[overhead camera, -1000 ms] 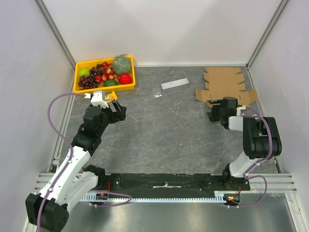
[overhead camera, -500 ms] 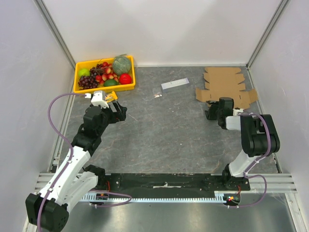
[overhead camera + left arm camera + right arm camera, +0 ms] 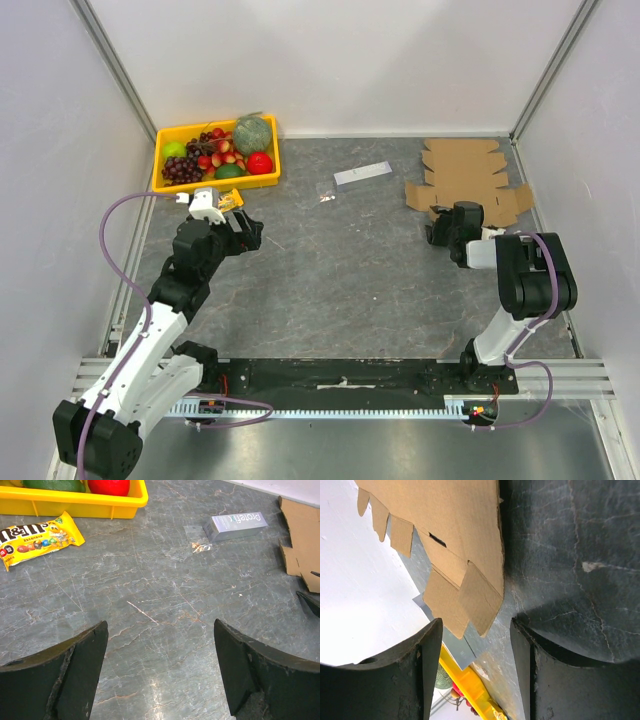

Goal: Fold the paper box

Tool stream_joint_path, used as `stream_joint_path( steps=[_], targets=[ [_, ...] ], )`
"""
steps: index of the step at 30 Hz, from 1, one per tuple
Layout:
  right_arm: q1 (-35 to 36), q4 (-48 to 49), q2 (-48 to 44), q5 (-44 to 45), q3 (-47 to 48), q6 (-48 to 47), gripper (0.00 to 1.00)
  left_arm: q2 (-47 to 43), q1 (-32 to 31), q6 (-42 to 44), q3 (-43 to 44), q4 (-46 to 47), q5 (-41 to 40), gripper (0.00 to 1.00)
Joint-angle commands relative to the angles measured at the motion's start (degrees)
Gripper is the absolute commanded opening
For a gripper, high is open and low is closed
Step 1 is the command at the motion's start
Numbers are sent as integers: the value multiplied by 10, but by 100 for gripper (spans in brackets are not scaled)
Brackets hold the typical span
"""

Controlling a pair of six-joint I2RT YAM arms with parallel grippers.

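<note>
Grey veined worktop point(image 3: 340, 285), with white walls point(image 3: 340, 60) enclosing 3 sides. Paper box point(image 3: 462, 172): flat brown sheet, lying at the far right corner. Right hand point(image 3: 475, 630): fingers standing apart, a flap corner poking between them, unclamped. Left hand point(image 3: 160, 640): gaping wide, hovering over the worktop, holding nothing.

A robotics lab cell: white panel walls point(image 3: 330, 60) and aluminium framing point(image 3: 112, 60) enclosed the grey tabletop point(image 3: 340, 270) beneath the left gripper point(image 3: 246, 232).
</note>
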Motion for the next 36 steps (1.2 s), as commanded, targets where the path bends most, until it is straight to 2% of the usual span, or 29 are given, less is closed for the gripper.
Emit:
stream_joint_path(
  steps=[1, 9, 23, 34, 36],
  targets=[
    [-7, -57, 2, 50, -18, 9, 63, -2, -1, -10, 2, 18, 11, 91],
    [-8, -56, 3, 49, -18, 10, 51, -3, -1, -10, 2, 19, 14, 91],
    [-8, -46, 26, 45, -1, 4, 42, -2, -1, -12, 1, 21, 20, 91],
    [-26, -34, 9, 48, -8, -16, 24, -10, -1, -16, 14, 9, 26, 90],
    [-27, -30, 2, 52, -12, -22, 15, -10, -1, -17, 15, 7, 32, 90]
  ],
)
